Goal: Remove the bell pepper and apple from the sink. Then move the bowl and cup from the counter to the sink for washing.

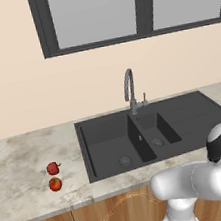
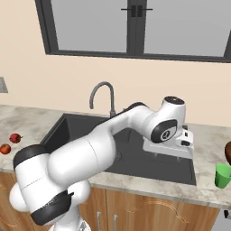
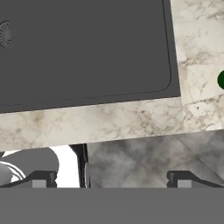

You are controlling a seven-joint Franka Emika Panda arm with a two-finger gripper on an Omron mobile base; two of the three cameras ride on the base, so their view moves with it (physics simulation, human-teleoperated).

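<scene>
Left base view: fruit out, sink bare

Bell pepper (image 1: 53, 167) and apple (image 1: 55, 184) sit lower left on the tabletop (image 1: 19, 162), beside the sink (image 1: 151, 129). Right base view's lower right shows the cup (image 2: 222, 175). End effector (image 3: 111, 179) gapes wide, holding nothing.

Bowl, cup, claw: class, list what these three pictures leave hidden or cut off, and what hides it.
- Bowl: right base view, a brown sliver; the frame's right edge cuts off the rest.
- Cup: hand view, a dark green sliver at the right edge; its shape cannot be told there.
- Claw: hand view, only the fingertips show above the bottom edge, wide apart.
</scene>
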